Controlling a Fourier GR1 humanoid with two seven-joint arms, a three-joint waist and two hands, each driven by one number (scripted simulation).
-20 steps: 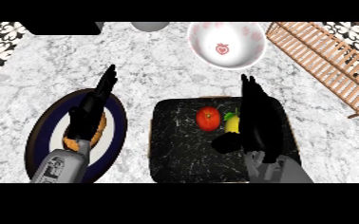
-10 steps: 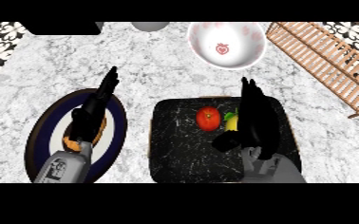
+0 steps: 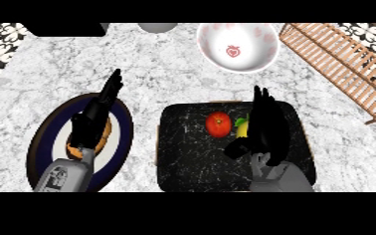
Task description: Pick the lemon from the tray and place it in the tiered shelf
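Note:
A yellow lemon (image 3: 241, 128) lies on the black marbled tray (image 3: 191, 154), right of a red tomato (image 3: 219, 124). My right hand (image 3: 266, 127) hovers over the tray with straight fingers pointing away, its thumb below the lemon, and it hides most of the lemon. The wooden slatted tiered shelf (image 3: 334, 62) stands at the far right. My left hand (image 3: 99, 108) rests open over a dark-rimmed plate (image 3: 44, 139) at the left.
A white bowl (image 3: 238, 47) with a red strawberry mark stands behind the tray. An orange-brown food item (image 3: 73, 147) lies on the plate under my left forearm. A grey round object (image 3: 157, 27) and a dark block (image 3: 64, 29) sit at the back edge.
My right hand has slid slightly left and lower over the tray, closer onto the lemon. The left hand has stayed still.

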